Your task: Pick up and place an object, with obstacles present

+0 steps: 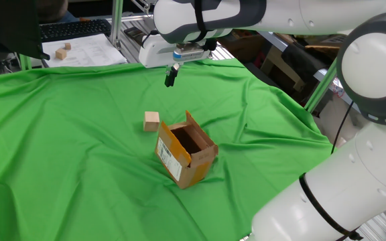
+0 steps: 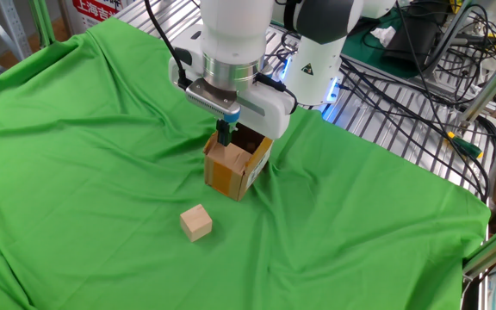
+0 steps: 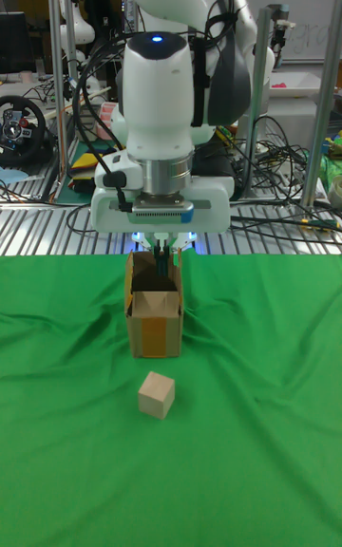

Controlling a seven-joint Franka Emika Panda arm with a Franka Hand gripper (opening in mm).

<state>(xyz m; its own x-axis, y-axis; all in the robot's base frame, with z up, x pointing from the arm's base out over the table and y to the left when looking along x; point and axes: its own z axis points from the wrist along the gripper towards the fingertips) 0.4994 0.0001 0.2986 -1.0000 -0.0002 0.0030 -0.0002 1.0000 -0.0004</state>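
Note:
The object, a small pale wooden cube (image 1: 151, 121) (image 2: 196, 223) (image 3: 157, 394), rests on the green cloth a short way from the obstacle. That obstacle is a small brown cardboard box (image 1: 186, 150) (image 2: 237, 164) (image 3: 155, 310) with raised flaps, a dark inside and a white label on one side. My gripper (image 1: 171, 75) (image 2: 225, 133) (image 3: 163, 253) hangs in the air above the cloth near the box, pointing down. Its fingers are shut together with nothing between them. It touches neither the box nor the cube.
Two small wooden blocks (image 1: 62, 51) lie on white paper next to a black keyboard (image 1: 72, 29) beyond the cloth's far edge. A metal grid table with cables (image 2: 403, 95) lies behind the robot base. The green cloth (image 1: 66, 154) is wrinkled.

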